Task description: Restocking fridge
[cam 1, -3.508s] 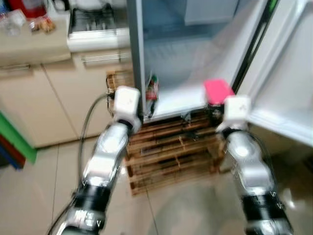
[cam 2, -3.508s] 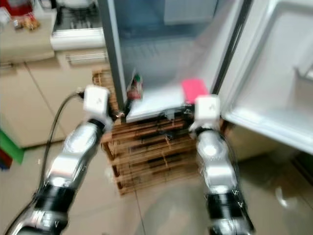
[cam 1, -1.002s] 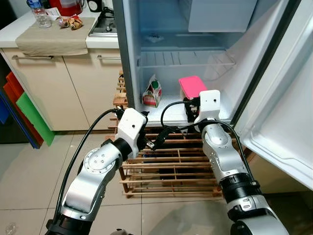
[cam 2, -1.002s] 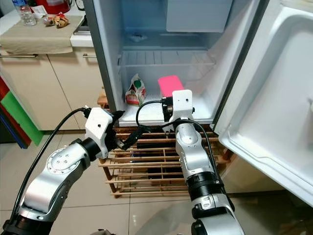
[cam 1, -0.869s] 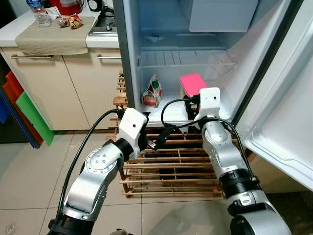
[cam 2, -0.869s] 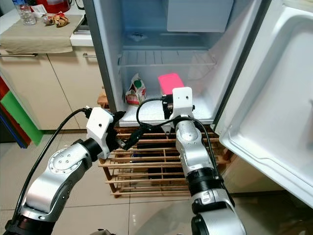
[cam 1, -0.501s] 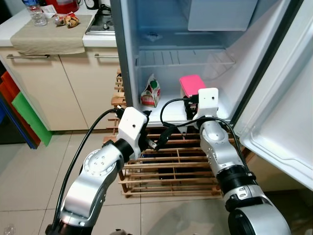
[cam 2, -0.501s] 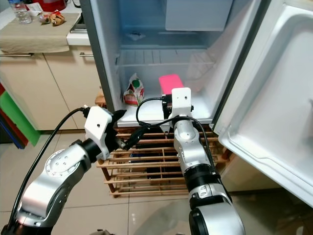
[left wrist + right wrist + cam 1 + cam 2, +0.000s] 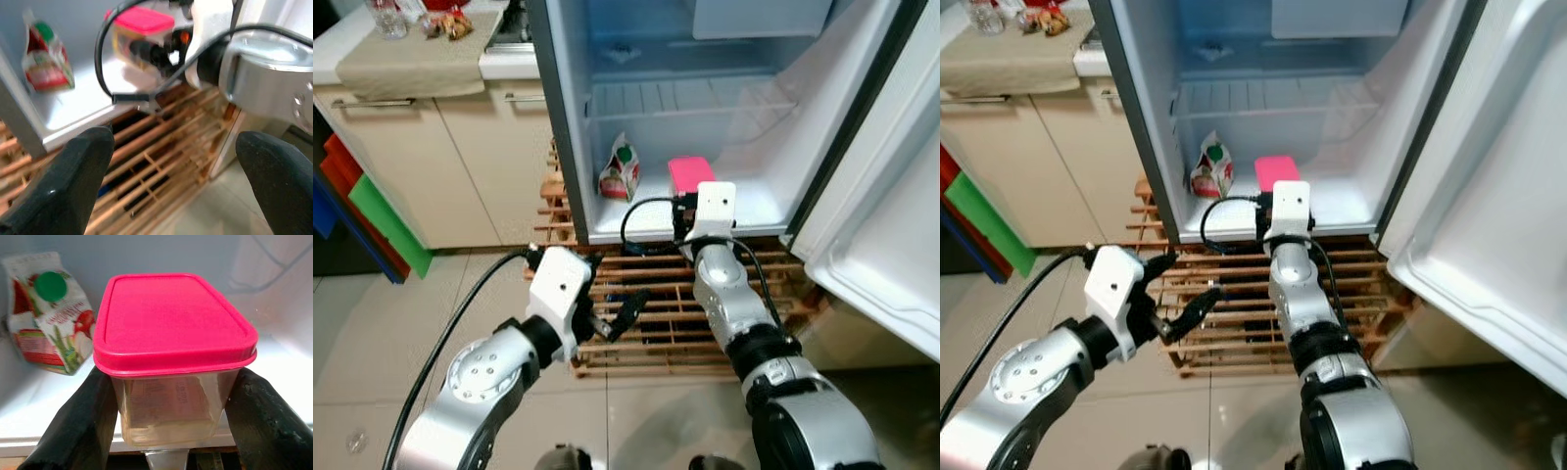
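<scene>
Since half a second ago the left arm has dropped lower and nearer, away from the fridge, while the right arm stays stretched forward. Its right gripper (image 9: pixel 168 431) is clamped on the clear rectangular plastic container with the pink lid (image 9: pixel 171 357), one finger on each long side wall, over the white bottom fridge shelf (image 9: pixel 754 211), right of the red-and-green carton (image 9: pixel 620 172). That tub looks rigid, light and smooth-walled, so gripping low on the walls seems safest. The left gripper (image 9: pixel 173 161) hangs empty, fingers wide apart, before the wooden slatted rack (image 9: pixel 666 313).
</scene>
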Motion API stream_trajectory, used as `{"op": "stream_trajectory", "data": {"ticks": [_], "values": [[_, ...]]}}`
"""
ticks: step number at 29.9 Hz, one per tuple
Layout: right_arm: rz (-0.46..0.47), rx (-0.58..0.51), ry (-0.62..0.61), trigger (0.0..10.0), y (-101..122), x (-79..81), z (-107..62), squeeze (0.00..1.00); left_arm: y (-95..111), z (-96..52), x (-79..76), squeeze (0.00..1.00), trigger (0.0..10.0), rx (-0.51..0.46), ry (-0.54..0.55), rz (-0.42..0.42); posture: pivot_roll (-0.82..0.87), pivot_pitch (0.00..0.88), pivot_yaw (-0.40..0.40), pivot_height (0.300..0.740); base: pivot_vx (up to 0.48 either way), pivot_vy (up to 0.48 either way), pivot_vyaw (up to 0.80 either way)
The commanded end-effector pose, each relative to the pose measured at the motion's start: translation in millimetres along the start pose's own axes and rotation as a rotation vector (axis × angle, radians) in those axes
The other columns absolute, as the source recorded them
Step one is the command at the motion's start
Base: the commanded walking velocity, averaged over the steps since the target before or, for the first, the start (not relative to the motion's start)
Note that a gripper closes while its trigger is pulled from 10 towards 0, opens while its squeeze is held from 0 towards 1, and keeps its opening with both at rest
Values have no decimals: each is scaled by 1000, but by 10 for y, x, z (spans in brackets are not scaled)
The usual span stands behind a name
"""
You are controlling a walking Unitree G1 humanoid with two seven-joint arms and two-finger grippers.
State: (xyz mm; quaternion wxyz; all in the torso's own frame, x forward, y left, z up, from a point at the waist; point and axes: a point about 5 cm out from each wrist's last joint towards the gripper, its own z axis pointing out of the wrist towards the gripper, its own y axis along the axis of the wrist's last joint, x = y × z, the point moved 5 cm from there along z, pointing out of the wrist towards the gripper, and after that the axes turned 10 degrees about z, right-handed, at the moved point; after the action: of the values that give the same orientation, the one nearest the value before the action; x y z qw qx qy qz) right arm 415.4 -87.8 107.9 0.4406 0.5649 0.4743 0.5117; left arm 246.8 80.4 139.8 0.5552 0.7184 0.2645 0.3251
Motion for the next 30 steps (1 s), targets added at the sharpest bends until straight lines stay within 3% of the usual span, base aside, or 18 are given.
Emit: {"op": "stream_trajectory", "data": {"ticks": [1, 7, 12, 19, 30], "values": [[-3, -17, -8, 10000, 43, 12, 24, 0, 13, -79, 4, 0, 10000, 14, 12, 0, 245, 196, 74, 740, 0, 0, 0], [-48, -17, 11, 10000, 64, 90, 63, 0, -26, -268, -11, 0, 10000, 62, 48, -22, 286, 239, 71, 740, 0, 0, 0], [-77, -29, 26, 10000, 153, 157, 115, 0, -26, -421, -134, 0, 10000, 89, 55, -51, 321, 286, 60, 740, 0, 0, 0], [-75, -40, 45, 10000, 277, 207, 172, 0, 14, -524, -375, 0, 10000, 95, -20, -74, 332, 301, 46, 740, 0, 0, 0], [-34, -73, -30, 10000, 624, 138, 300, 0, 21, -560, -444, 0, 10000, 107, -6, -103, 348, 300, 26, 740, 0, 0, 0]]}}
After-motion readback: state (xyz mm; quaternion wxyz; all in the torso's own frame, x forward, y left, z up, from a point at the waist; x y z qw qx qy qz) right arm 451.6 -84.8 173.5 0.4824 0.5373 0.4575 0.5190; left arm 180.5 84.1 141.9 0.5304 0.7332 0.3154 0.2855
